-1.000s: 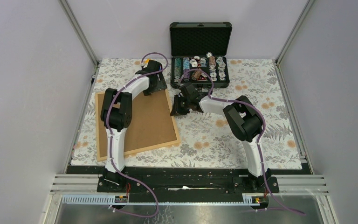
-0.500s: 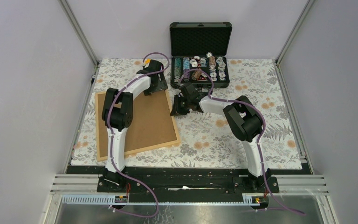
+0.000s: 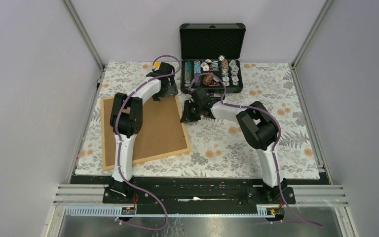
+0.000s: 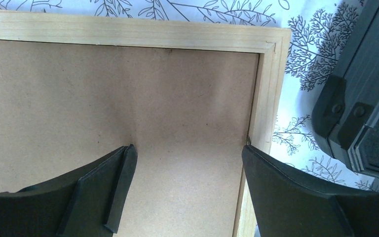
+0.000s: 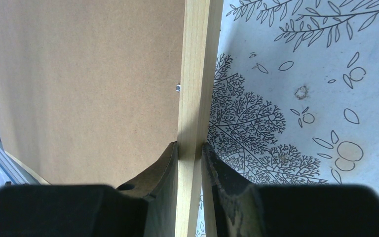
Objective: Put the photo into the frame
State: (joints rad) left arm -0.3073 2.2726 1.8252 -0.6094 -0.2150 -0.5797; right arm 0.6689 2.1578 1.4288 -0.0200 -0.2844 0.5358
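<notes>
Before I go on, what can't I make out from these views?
- The photo: in no view; whether it lies under the backing sheet in the frame cannot be told.
- Top view: the left arm hides a strip of frame and backing.
- Black case: contents too small in top view; cut off by the right edge in left wrist view.

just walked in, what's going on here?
Right gripper is clamped on the right rail of the frame, which lies back-up with the brown backing board in it. Left gripper hovers open over the frame's far corner, beside the black case. No photo in view.
</notes>
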